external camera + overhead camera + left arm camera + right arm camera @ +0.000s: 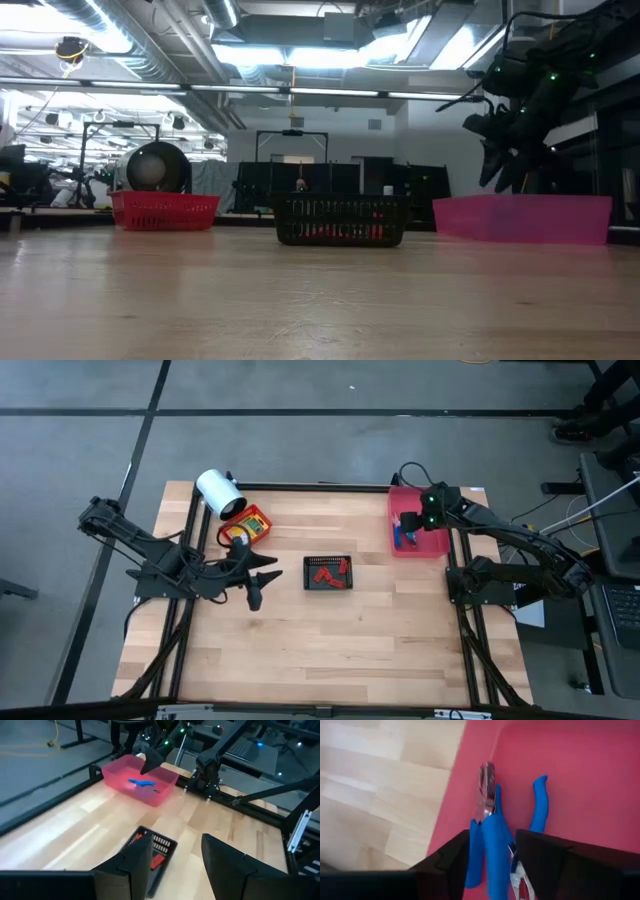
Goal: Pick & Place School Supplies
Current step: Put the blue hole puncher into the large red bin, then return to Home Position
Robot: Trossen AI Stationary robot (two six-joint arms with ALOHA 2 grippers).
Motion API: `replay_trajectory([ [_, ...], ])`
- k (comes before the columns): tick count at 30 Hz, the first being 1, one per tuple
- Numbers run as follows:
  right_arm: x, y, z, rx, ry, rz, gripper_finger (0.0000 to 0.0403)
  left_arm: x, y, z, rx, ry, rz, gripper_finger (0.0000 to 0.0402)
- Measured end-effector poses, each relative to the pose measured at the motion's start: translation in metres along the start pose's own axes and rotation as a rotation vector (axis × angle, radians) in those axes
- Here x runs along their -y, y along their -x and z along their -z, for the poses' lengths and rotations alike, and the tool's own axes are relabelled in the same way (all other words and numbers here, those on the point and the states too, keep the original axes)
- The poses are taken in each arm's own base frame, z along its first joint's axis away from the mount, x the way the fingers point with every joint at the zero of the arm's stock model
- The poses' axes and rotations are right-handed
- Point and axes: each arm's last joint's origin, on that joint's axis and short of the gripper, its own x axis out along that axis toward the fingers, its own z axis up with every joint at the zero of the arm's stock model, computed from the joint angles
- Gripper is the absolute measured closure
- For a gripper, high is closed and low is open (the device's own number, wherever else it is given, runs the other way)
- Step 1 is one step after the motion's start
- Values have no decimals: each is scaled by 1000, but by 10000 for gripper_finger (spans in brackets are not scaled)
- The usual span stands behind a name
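Pink-red tray [432,546] sits at the table's far right edge, with the right gripper [410,526] poised above its inner part. Right wrist view: fingers spread, framing blue-handled pliers [492,827] lying on the tray floor; metal jaws point toward the tray wall, and a second blue handle [540,802] curves beside them. No contact between fingers and tool visible. High view shows blue-handled tools in the tray [400,537]; left wrist view shows them as a blue shape [142,783] below the dark gripper tip.

Low view: right gripper [505,165] hangs above the tray rim [522,218]; tray contents hidden by the wall.

Black tray [327,573] mid-table holds tiny red pieces [325,573]. Red basket [246,526] at far left holds a yellow-orange box [250,522], with a white roll [217,492] touching its far corner.

Left gripper [254,590] waits between basket and black tray, fingers apart [137,865].
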Motion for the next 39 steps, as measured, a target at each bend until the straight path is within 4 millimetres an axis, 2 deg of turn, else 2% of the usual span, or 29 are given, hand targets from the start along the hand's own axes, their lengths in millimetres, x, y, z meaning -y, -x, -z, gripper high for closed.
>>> replay_trajectory([
  [4,-3,8,-2,57,50,-47,214,-2,2,-2,10,-64,-4,235],
  [8,-8,30,-1,152,114,-137,207,-6,3,3,-14,-126,27,235],
  [11,-10,49,4,232,126,-190,212,-23,2,28,-84,-114,50,239],
  [17,-10,87,17,376,135,-326,225,-66,13,100,-110,129,163,252],
  [20,-9,101,24,429,146,-385,229,-80,5,132,-122,200,214,253],
  [22,-8,110,28,463,155,-434,230,-87,-4,144,-96,212,222,253],
  [25,-5,120,34,495,142,-486,229,-97,-17,141,6,180,206,253],
  [28,-3,127,38,520,131,-522,229,-112,-27,135,37,97,175,253],
  [33,-1,133,42,541,95,-559,229,-132,-30,126,25,35,205,254],
  [39,-2,136,45,513,94,-611,229,-153,-20,153,65,99,239,254],
])
